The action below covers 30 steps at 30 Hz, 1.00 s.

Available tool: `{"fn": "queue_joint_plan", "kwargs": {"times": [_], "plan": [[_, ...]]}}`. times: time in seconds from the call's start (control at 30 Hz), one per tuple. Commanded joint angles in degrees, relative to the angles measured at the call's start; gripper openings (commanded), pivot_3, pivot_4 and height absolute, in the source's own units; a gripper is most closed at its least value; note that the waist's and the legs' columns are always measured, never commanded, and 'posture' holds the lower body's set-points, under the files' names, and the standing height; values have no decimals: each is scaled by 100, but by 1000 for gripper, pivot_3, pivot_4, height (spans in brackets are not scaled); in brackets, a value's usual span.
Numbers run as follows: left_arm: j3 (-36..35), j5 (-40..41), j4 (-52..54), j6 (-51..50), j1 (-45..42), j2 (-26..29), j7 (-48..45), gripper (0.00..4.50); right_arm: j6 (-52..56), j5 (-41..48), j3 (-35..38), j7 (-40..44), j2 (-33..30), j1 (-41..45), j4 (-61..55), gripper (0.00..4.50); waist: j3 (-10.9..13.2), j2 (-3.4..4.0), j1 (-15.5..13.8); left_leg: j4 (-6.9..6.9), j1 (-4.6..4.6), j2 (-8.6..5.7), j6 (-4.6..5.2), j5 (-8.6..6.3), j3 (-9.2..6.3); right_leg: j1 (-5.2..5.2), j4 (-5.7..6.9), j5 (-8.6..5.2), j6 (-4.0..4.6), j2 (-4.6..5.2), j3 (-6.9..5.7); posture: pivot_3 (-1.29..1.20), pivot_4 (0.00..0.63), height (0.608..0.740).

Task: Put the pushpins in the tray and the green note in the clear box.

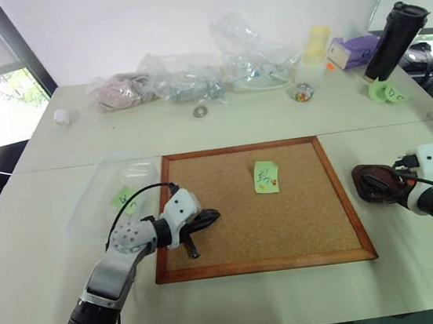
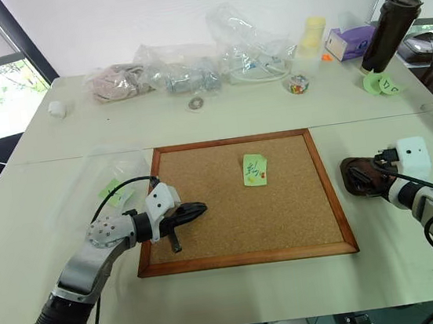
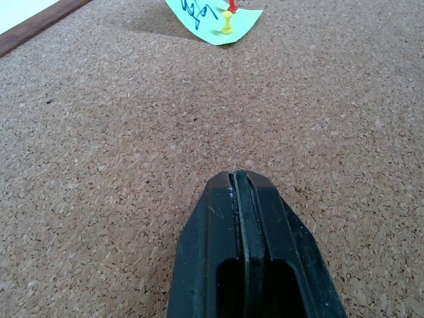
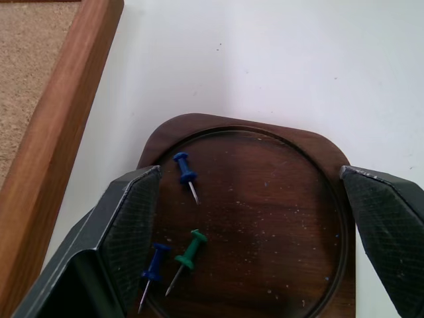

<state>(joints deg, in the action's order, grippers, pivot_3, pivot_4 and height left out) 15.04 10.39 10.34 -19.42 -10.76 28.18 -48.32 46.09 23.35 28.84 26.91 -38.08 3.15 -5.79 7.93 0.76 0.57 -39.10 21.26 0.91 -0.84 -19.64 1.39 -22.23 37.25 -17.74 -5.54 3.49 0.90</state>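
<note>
At the lower left of the head view, the left gripper is fully closed on nothing, over the cork board. At the right edge, the right gripper stands wide open above the tray, where three pushpins lie: two blue and one green. In the middle of the board, the green note carries a scribble that cannot be read and two more pins, red and yellow. The clear box lies left of the board, holding another green note.
</note>
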Motion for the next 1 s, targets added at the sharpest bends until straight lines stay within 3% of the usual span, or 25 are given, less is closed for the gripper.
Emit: {"fn": "queue_joint_plan", "kwargs": {"times": [0.03,0.3,0.47,0.57,0.97,1.0], "plan": [[327,-148,-181,-259,220,64,-90,0,286,511,255,288,-200,1,-818,4405,0,1,3,0,1,0,0,0,0,-1,0,0,0,0,0,0,150,740],[335,-152,-253,-213,180,60,-126,0,772,1344,-575,881,-452,235,-2240,4405,2,-4,8,0,0,2,2,-1,-2,0,-2,0,0,0,0,0,150,740],[319,-152,-291,-192,204,31,-95,0,633,743,-2145,708,-268,840,-2046,4405,1,-14,7,0,1,2,2,-1,-5,-2,-2,0,0,2,-1,0,150,740],[314,-164,-290,-178,223,23,-71,0,483,486,-2628,670,-131,1086,-1756,4405,2,-15,-7,-1,4,1,2,-1,-5,-5,-3,0,1,5,-1,0,150,740],[267,-163,-162,-207,361,55,45,0,47,-24,-3249,716,205,1507,-1094,4405,0,-25,15,-3,6,1,3,-2,-5,-7,-3,0,1,8,-2,0,150,740],[267,-161,-153,-208,370,57,52,0,23,-53,-3265,719,220,1512,-1067,3873,0,-25,15,-2,6,1,3,-2,-5,-7,-3,0,1,8,-2,0,150,740]]}}
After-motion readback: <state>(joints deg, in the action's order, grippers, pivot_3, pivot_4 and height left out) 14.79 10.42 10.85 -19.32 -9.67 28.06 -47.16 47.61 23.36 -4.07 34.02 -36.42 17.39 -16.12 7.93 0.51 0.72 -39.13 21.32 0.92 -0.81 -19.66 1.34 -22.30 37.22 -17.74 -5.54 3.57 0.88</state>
